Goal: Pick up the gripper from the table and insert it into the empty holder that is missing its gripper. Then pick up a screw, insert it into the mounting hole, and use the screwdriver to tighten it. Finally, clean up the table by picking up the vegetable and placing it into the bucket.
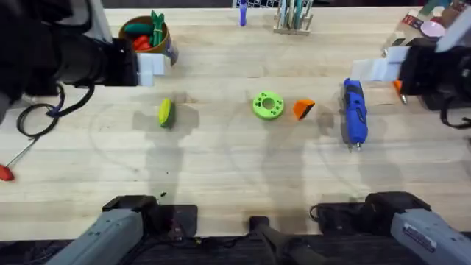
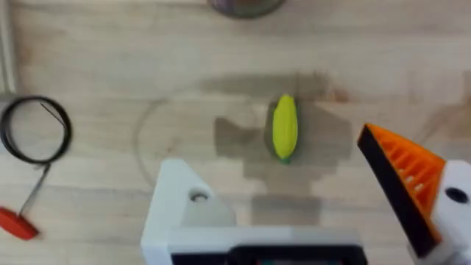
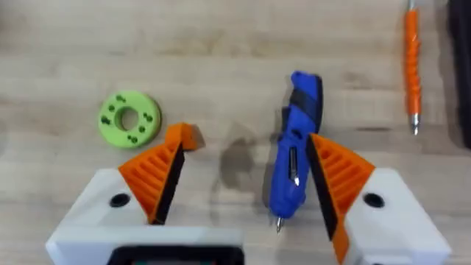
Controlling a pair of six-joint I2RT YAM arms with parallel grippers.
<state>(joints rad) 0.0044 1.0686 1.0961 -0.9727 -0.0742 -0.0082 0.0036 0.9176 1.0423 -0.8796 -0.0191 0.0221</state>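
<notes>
Holding toy vegetables, the bucket (image 1: 147, 38) sits beyond the corn (image 1: 166, 112); left gripper (image 2: 309, 199) and right gripper (image 3: 243, 184) gape wide, gripping nothing.

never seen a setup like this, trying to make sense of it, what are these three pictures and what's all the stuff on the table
This is a robot with two arms at a wooden table. One picture looks down from above; the arms' bases sit at its bottom edge. The other two come from cameras on each wrist, looking past that arm's own hand.

The left hand has one white finger with a bare mount, its orange tip missing, and one finger with an orange ribbed pad. Below it lies a yellow-green toy vegetable.

The right hand is open, with both orange pads on, above a blue electric screwdriver. Nearby are a green ring-shaped disc and a loose orange tip, likely the missing one.

Also there: a bucket with toy vegetables in it, a slim orange driver and a red-handled tool. Neither hand holds anything.
</notes>
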